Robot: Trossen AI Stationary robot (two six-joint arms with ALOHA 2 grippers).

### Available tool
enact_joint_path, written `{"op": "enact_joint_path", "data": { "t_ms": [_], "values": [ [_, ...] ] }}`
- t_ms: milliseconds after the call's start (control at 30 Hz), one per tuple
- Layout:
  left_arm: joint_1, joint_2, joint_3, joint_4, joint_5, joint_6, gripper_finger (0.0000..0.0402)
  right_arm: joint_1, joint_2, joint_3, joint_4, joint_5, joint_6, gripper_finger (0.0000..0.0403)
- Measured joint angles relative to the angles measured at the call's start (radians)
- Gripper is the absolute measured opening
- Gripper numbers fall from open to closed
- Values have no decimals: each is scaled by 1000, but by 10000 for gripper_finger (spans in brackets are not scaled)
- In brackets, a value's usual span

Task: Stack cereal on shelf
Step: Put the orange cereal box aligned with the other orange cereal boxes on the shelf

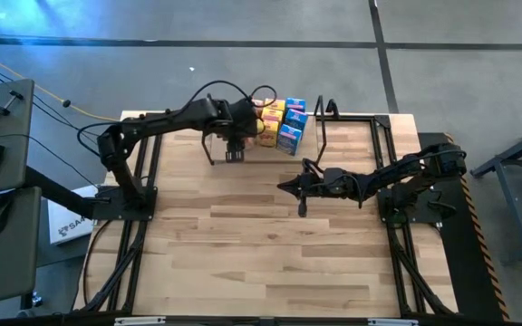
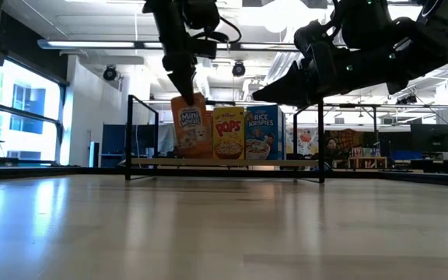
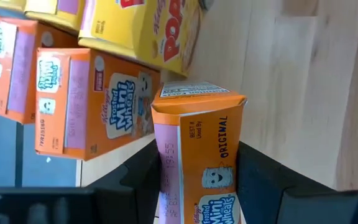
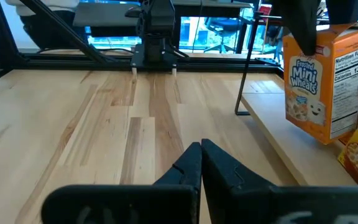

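My left gripper (image 1: 241,127) is shut on an orange Frosted Mini Wheats box (image 2: 191,124) and holds it over the shelf (image 2: 302,162) at the table's far edge. A yellow Pops box (image 2: 229,132) and a blue Rice Krispies box (image 2: 262,132) stand upright on the shelf plank beside it. More orange boxes (image 3: 98,99) and a yellow box (image 3: 148,31) show in the left wrist view. The shelf's black wire upright (image 1: 320,127) stands to the right of the boxes. My right gripper (image 1: 290,186) is shut and empty, above the table's middle. My left gripper pinches the orange box between its two fingers (image 3: 260,180), on two opposite faces near its upper end (image 4: 319,43). The fingers come from above, pointing down. The box hangs tilted below them. I cannot tell whether its lower end (image 4: 322,138) touches the shelf plank.
The plank table top (image 1: 243,254) stretches bare from the middle to the near edge. Black arm stands flank it at left (image 1: 130,195) and right (image 1: 406,204).
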Motion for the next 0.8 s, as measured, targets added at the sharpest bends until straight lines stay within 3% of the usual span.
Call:
{"op": "enact_joint_path", "data": {
  "t_ms": [200, 533, 800],
  "values": [
    [6, 0, 0, 31, -4, 18, 164, 0, 0, 0, 0, 0, 3, 0],
    [3, 11, -1, 47, -9, 18, 219, 0, 0, 0, 0, -3, 18, 0],
    [9, 14, 0, 49, -45, 24, 228, 0, 0, 0, 0, -5, 19, 0]
  ]
}}
